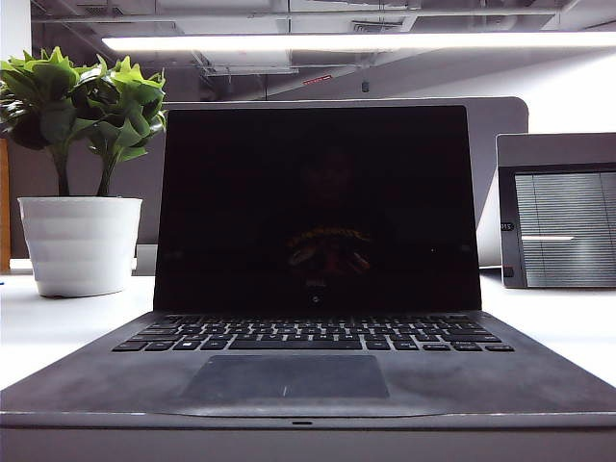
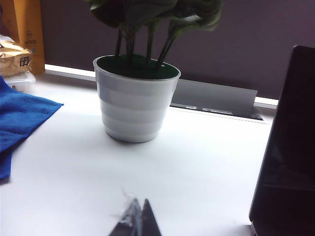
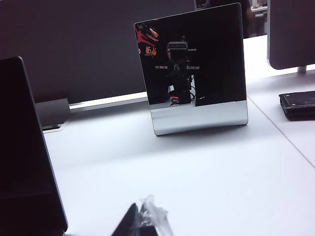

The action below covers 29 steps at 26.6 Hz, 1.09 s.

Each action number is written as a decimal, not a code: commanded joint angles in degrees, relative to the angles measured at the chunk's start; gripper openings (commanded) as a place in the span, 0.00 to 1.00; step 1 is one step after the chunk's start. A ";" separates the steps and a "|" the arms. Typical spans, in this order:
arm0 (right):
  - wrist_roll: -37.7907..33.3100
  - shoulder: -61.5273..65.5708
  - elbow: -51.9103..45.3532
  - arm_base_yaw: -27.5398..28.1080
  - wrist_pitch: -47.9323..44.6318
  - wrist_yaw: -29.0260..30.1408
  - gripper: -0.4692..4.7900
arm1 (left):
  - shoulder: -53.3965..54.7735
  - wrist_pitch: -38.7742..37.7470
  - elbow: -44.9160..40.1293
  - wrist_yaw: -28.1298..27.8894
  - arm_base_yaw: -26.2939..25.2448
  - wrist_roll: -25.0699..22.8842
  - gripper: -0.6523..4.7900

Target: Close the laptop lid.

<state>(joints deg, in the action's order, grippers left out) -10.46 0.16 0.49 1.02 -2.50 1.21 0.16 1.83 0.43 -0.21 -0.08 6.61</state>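
Well above the white counter (image 2: 59, 191), the left claw (image 2: 135, 221) shows only as dark fingertips drawn together to a point with a scrap of clear wrap on them, holding nothing; whether a narrow gap remains I cannot tell. It hovers beside the laptop lid (image 2: 288, 147), whose dark edge stands upright close by, with the white plant pot (image 2: 134, 103) farther off and a blue cloth (image 2: 22, 118) out to the side. On the other flank the right claw (image 3: 142, 223) looks much the same: tips together well above the counter, empty, wrap clinging, its exact opening unclear. The lid's edge (image 3: 24, 157) rises just beside it, and a grey-framed upright device (image 3: 197, 69) stands well beyond. From the exterior view neither claw appears; the laptop (image 1: 298, 385) sits square on the counter, its screen fully raised. So the task seems not yet begun, with the approach in hand. Next, I judge, one claw must rise behind the lid's top edge and push it forward and down, gently, so the base does not slide.
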 commanded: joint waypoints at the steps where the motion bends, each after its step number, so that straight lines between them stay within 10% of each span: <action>1: 0.15 -0.04 -0.07 -0.04 -0.74 -0.02 0.08 | 0.07 0.42 0.07 0.02 -0.09 -0.39 0.11; 9: -0.11 -0.04 -0.07 -0.09 -1.84 0.20 0.08 | 0.07 1.22 0.07 0.00 -0.07 0.07 0.11; 14: -9.97 -0.04 1.18 -0.04 -9.84 1.07 0.08 | 0.07 14.14 0.52 0.26 -0.07 11.74 0.11; 23: -12.24 4.35 11.63 -0.04 -11.17 1.22 0.08 | 2.69 7.15 16.87 0.57 -0.07 12.09 0.11; 29: -12.22 25.11 21.18 -0.07 -20.41 12.50 0.08 | 17.25 7.08 28.94 13.18 -0.07 19.04 0.11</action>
<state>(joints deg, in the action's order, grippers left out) -22.57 22.17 19.46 1.02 -19.51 11.64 15.16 8.69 27.55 11.29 -0.12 24.67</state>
